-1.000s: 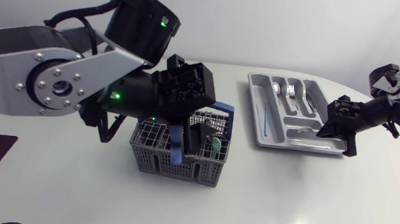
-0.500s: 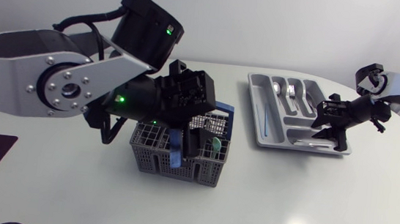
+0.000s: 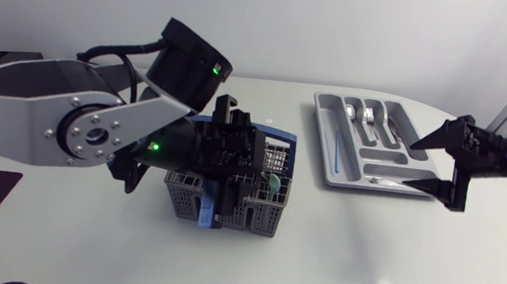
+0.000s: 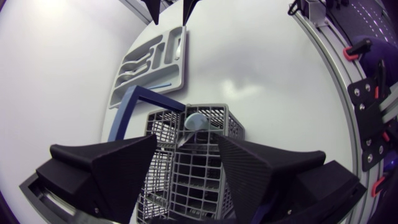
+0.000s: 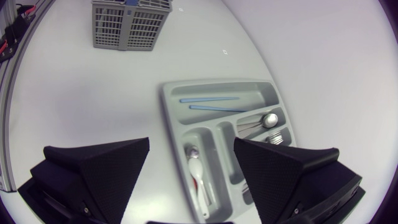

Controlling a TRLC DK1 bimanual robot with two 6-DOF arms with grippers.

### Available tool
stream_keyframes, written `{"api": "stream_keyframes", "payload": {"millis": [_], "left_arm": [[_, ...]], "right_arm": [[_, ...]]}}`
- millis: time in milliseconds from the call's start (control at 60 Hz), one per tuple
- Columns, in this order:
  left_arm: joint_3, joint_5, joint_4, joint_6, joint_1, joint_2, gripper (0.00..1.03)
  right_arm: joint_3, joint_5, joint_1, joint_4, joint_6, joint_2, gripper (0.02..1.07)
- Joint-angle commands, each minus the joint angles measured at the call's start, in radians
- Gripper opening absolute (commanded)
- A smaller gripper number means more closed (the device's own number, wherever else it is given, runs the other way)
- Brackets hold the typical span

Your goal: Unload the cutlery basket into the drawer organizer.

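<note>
- The left gripper (image 4: 186, 138) hangs low over the grey cutlery basket (image 3: 237, 217). Its two fingers are spread wide and grip nothing. The wrist view shows the basket's grid in the gap between them.
- A pale teal spoon (image 4: 194, 121) stands bowl-up in a basket compartment just ahead of those fingers (the only piece of cutlery plainly visible in there).
- The basket's blue handle (image 4: 133, 106) rises beside one of the left gripper's fingers.
- The grey drawer organizer (image 3: 324, 167) lies flat on the white table (image 3: 392, 258), well apart from the basket and toward the right arm's side.
- The right gripper (image 3: 424, 166) hovers at the organizer's outer end. Its fingertips point toward the tray, its fingers are far apart, and it carries nothing.
- Two thin blue sticks (image 5: 208, 99) lie in one long compartment of the organizer.
- Metal spoons (image 5: 258, 122) lie in the compartments next to the sticks.
- A light-coloured utensil (image 5: 198, 171) rests in the crosswise section nearest the right gripper; what kind it is cannot be told.
</note>
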Motion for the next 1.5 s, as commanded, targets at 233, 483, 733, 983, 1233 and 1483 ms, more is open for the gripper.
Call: {"api": "stream_keyframes", "payload": {"millis": [233,483,733,983,1233,1483], "left_arm": [[-0.101,-0.043,0.137,0.262,-0.033,0.027,0.62],[-0.123,-0.08,0.205,0.409,-0.033,0.055,0.6],[-0.107,-0.115,0.235,0.483,-0.024,0.098,0.6],[-0.1,-0.129,0.251,0.524,-0.02,0.119,0.6],[-0.098,-0.13,0.278,0.552,-0.01,0.13,0.46],[-0.092,-0.13,0.292,0.556,-0.01,0.15,0.41]], "right_arm": [[-0.313,-0.088,-0.019,0.029,-0.008,-0.241,1.03],[-0.466,-0.165,-0.008,0.012,0.061,-0.459,1.03],[-0.555,-0.191,0.03,-0.04,0.087,-0.613,1.03],[-0.58,-0.232,0.028,-0.096,0.094,-0.675,1.03],[-0.614,-0.241,0.031,-0.125,0.094,-0.735,1.03],[-0.624,-0.243,0.033,-0.14,0.096,-0.758,1.03]]}}
